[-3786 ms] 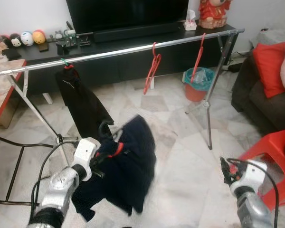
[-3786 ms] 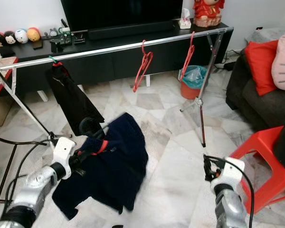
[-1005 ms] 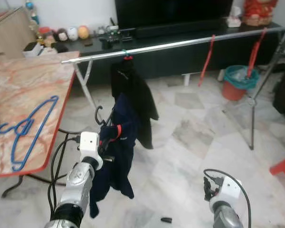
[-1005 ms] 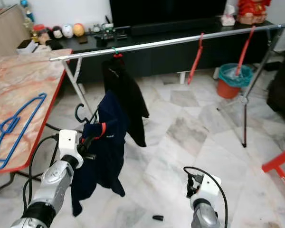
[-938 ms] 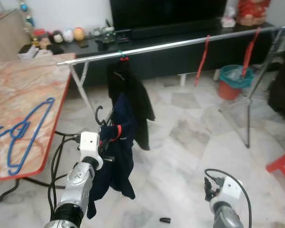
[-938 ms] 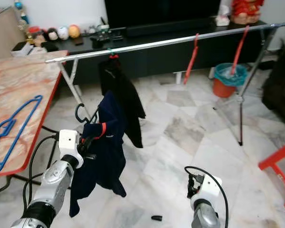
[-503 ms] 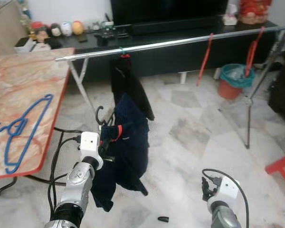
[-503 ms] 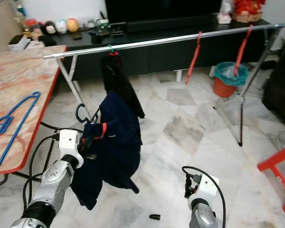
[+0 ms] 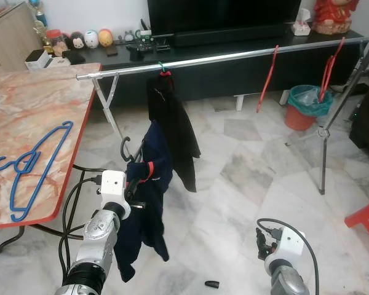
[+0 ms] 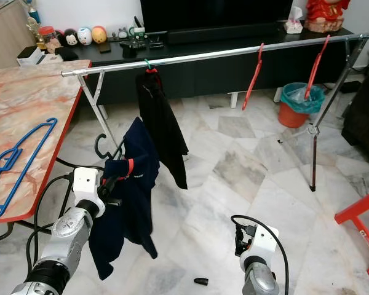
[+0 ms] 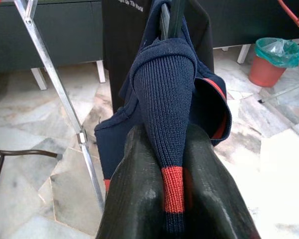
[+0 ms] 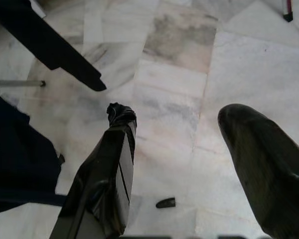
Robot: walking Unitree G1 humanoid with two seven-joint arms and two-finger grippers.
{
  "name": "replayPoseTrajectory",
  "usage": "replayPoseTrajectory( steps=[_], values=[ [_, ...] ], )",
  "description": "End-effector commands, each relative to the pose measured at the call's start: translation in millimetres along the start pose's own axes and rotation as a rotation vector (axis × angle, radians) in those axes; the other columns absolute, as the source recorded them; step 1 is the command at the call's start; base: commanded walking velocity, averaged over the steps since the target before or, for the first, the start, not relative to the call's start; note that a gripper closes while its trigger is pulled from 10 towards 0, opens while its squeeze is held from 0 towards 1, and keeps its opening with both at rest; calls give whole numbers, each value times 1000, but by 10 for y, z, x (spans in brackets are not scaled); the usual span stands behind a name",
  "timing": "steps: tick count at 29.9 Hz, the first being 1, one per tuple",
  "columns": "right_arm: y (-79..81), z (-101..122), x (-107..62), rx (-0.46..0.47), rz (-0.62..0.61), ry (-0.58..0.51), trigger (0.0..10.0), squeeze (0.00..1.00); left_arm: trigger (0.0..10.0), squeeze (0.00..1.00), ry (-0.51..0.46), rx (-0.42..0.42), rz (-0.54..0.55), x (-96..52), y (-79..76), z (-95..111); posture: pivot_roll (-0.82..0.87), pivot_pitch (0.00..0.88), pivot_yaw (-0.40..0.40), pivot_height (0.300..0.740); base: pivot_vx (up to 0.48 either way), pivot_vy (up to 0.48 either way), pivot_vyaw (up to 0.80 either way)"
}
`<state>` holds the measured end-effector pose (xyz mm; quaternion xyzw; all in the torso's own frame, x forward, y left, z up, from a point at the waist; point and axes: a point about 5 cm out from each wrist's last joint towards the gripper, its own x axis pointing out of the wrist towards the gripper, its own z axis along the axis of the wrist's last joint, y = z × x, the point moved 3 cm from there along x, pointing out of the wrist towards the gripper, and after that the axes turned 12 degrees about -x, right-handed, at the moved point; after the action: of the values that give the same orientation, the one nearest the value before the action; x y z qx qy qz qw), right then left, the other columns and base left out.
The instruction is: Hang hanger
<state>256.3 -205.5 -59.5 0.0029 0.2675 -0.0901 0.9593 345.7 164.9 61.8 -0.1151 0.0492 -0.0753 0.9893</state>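
Left wrist view: left gripper point(image 11: 172, 164) clamps navy garment point(image 11: 167, 94) on hanger point(image 9: 128, 149).

White printed text on the hung black garment here.

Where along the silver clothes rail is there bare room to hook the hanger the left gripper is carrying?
The silver clothes rail is bare between the hung black garment and the nearer empty red hanger, and again between the two red hangers. It is crowded at the rail's left end, where the black garment hangs. The left gripper holds the navy sweater on its black hanger below that end.
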Motion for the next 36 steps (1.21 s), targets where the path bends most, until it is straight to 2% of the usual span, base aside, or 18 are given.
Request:
replayPoseTrajectory(
  steps=[1,9,10,23,36],
  values=[
    [25,12,5,-5,12,-3,10000,0,10000,0,-15,29,10,24,43,75,-25,0,85,740,300,0,0],
    [40,13,2,-13,23,-9,10000,0,10000,0,-14,33,21,28,60,77,-25,2,85,740,302,0,488],
    [38,4,0,10,17,-4,10000,0,10000,0,-14,33,24,29,66,78,-26,2,85,740,296,0,0],
    [105,17,3,-25,67,-10,10000,0,10000,0,-13,44,37,32,92,79,-28,3,82,740,302,0,0],
    [136,8,3,-16,89,-4,10000,0,10000,0,-14,69,50,41,160,118,-30,2,81,740,299,0,0]
  ],
)
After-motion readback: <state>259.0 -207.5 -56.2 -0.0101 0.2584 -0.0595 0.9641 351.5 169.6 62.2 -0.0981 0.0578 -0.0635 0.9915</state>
